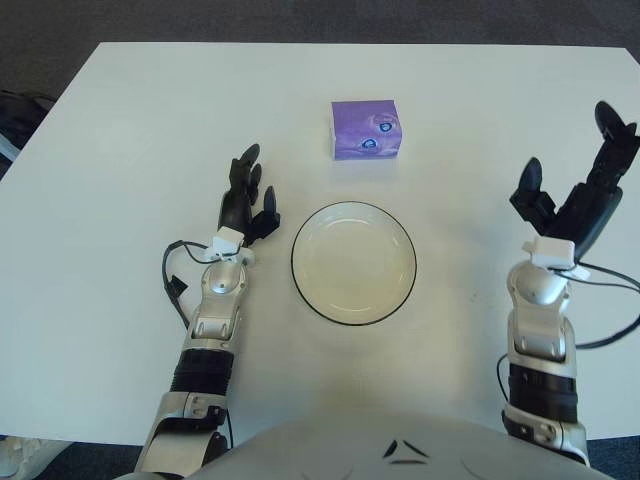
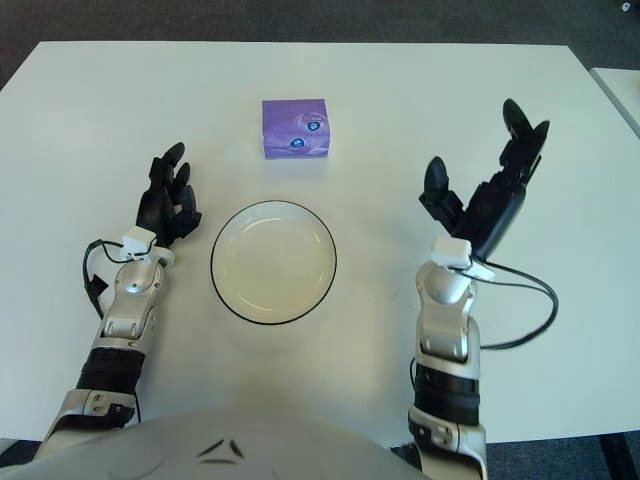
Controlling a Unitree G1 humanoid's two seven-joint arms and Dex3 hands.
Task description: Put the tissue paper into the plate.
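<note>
A purple tissue pack (image 1: 365,129) lies on the white table (image 1: 120,120), just beyond the plate. The white plate with a dark rim (image 1: 353,262) sits at the table's middle and holds nothing. My left hand (image 1: 247,195) is left of the plate, fingers spread and empty. My right hand (image 1: 575,180) is raised at the right of the plate, fingers spread and empty. Both hands are well apart from the tissue pack.
The table's far edge (image 1: 360,44) runs behind the tissue pack, with dark floor beyond. Cables (image 1: 176,285) loop beside both wrists.
</note>
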